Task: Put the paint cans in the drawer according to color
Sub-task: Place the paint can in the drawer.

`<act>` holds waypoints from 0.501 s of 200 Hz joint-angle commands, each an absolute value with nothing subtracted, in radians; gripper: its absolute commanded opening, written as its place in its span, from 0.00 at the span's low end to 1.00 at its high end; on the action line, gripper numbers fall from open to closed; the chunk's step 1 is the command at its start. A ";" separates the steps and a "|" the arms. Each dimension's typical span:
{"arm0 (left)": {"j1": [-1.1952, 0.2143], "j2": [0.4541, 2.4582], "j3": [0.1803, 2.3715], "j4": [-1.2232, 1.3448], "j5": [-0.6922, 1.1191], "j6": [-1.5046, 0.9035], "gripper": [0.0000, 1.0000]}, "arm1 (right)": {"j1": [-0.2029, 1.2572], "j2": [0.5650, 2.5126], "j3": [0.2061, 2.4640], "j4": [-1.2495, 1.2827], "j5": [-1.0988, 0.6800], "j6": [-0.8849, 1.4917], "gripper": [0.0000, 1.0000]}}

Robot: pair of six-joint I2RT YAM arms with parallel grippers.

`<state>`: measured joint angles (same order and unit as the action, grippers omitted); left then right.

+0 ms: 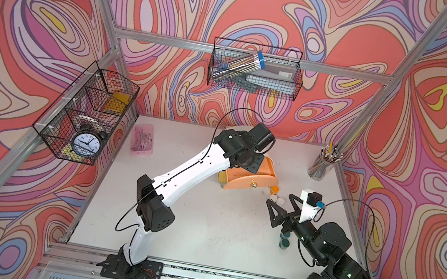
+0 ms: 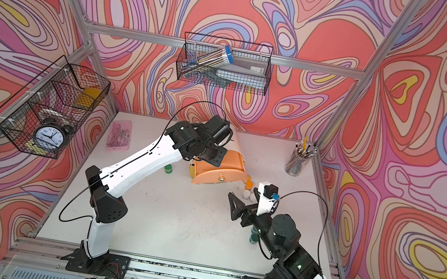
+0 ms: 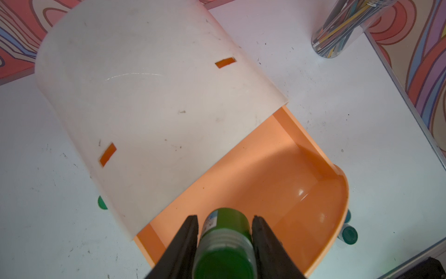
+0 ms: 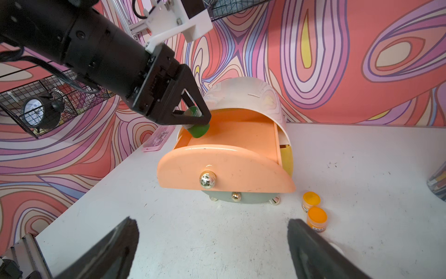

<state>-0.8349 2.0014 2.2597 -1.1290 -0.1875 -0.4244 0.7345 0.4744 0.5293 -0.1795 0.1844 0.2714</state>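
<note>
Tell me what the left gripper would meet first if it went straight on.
Probably the bare floor of the pulled-out peach plastic drawer; the small green paint can in the left gripper would touch first. Depth unclear.

Walls [image 1: 269, 14] covered in swirling red, pink, lilac and yellow bands enclose a scuffed white table [image 1: 199, 235]; a silver metal frame [image 1: 165, 40] carries two black wire baskets [image 1: 280, 91], one holding a clock [image 1: 86, 142], all evenly lit

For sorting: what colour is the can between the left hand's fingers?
Green can, clearest in left wrist view.
</note>
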 commanded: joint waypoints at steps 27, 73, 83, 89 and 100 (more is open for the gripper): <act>-0.840 1.966 2.228 -1.149 -0.200 -0.439 0.50 | 0.739 0.478 0.517 -0.185 0.193 0.275 0.98; -0.838 1.847 2.167 -1.145 -0.335 -0.443 0.54 | 0.738 0.489 0.522 -0.181 0.154 0.266 0.98; -0.830 1.804 2.129 -1.142 -0.386 -0.442 0.57 | 0.739 0.499 0.524 -0.179 0.135 0.262 0.98; -0.820 1.777 2.102 -1.139 -0.414 -0.443 0.60 | 0.739 0.505 0.527 -0.179 0.124 0.261 0.98; -0.789 1.719 2.021 -1.123 -0.442 -0.455 0.65 | 0.739 0.514 0.529 -0.176 0.108 0.259 0.98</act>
<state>-0.8318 1.8503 2.1162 -1.1278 -0.3126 -0.4381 0.7345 0.4961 0.5289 -0.1787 0.1570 0.2703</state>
